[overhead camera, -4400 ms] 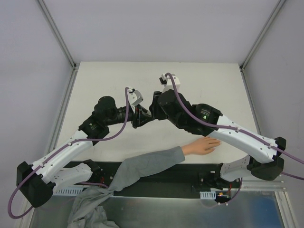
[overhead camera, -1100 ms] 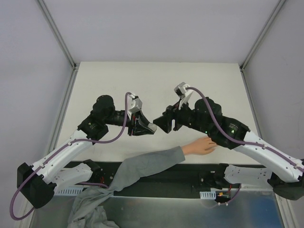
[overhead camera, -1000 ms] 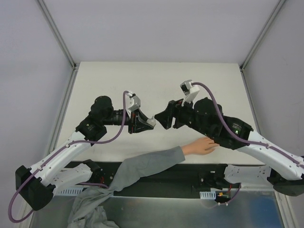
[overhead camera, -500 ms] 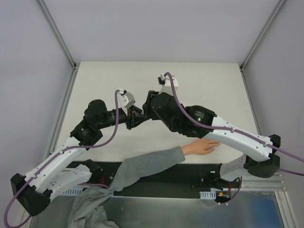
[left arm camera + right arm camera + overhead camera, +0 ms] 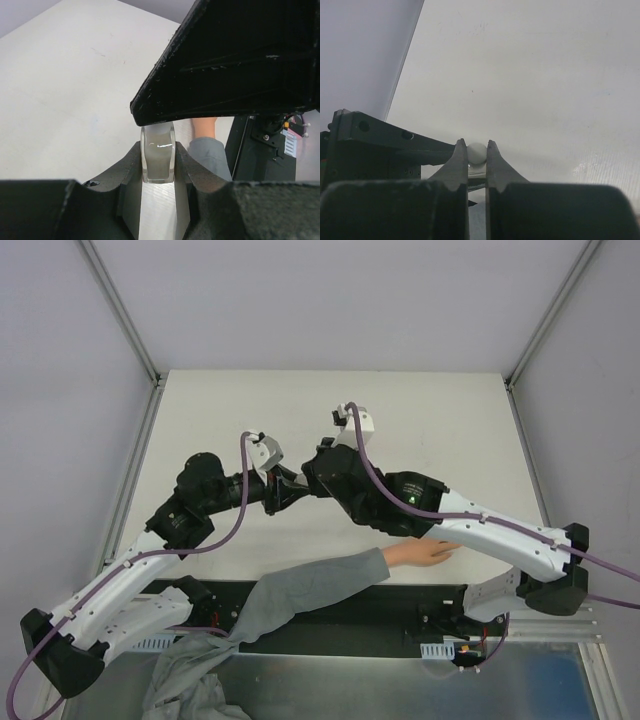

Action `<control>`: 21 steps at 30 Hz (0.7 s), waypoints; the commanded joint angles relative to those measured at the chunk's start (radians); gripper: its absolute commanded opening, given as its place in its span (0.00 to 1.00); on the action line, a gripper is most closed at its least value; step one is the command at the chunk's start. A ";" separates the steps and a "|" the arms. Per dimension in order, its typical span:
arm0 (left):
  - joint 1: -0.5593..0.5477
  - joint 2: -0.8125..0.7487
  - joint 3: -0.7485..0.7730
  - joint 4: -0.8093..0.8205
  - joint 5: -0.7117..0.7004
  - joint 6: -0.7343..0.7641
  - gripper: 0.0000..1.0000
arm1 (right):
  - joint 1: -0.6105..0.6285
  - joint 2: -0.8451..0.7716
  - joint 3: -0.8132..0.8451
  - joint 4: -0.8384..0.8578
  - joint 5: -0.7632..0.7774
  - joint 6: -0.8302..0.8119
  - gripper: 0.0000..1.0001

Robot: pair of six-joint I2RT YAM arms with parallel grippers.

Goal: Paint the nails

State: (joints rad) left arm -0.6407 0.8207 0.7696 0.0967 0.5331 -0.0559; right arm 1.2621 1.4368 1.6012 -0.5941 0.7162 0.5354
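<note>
1. Two tools meet in mid-air above the table (image 5: 430, 410). My left tool (image 5: 157, 145) is clamped on the body of a small whitish bottle (image 5: 157, 160), with the bottle's top turned towards my right tool (image 5: 476, 144).
2. My right tool is pressed in on the bottle's round white cap (image 5: 476, 154), pinching it between both fingers. I judge this grip is for twisting the cap off while the left tool stops the body from turning.
3. I hold the bottle clear of the table, probably so both wrists have room to rotate.
4. The nails are on the pale hand (image 5: 425, 552), which lies flat on the table below and behind my right tool. It is partly under my right forearm, and its grey sleeve (image 5: 310, 585) trails back towards my left base. The nails themselves are too small to pick out.
5. I judge painting has not begun, since the cap is on and no brush is out.
</note>
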 commanded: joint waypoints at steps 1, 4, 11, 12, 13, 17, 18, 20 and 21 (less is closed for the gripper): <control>-0.005 -0.014 0.014 0.083 0.134 -0.009 0.00 | -0.004 -0.114 -0.140 0.092 0.017 -0.092 0.00; 0.007 0.006 0.037 0.090 0.296 -0.018 0.00 | -0.026 -0.240 -0.313 0.259 -0.127 -0.332 0.00; 0.090 0.155 0.037 0.608 0.841 -0.489 0.00 | -0.253 -0.469 -0.640 0.728 -1.363 -0.638 0.00; 0.090 0.165 0.030 0.677 0.852 -0.549 0.00 | -0.263 -0.464 -0.636 0.723 -1.370 -0.644 0.00; 0.090 0.175 0.030 0.722 0.867 -0.594 0.00 | -0.267 -0.458 -0.630 0.721 -1.377 -0.649 0.00; 0.090 0.181 0.025 0.670 0.860 -0.556 0.00 | -0.271 -0.426 -0.601 0.708 -1.364 -0.654 0.00; 0.090 0.178 0.025 0.670 0.858 -0.552 0.00 | -0.271 -0.421 -0.595 0.708 -1.351 -0.652 0.00; 0.090 0.157 0.022 0.611 0.820 -0.504 0.00 | -0.271 -0.427 -0.593 0.708 -1.276 -0.620 0.01; 0.090 0.143 0.026 0.554 0.796 -0.457 0.00 | -0.271 -0.444 -0.587 0.700 -1.229 -0.600 0.26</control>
State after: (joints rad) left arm -0.5545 1.0107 0.7715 0.5964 1.3632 -0.5510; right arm 0.9821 0.9890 0.9947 0.1299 -0.5106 -0.0669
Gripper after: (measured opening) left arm 0.246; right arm 0.153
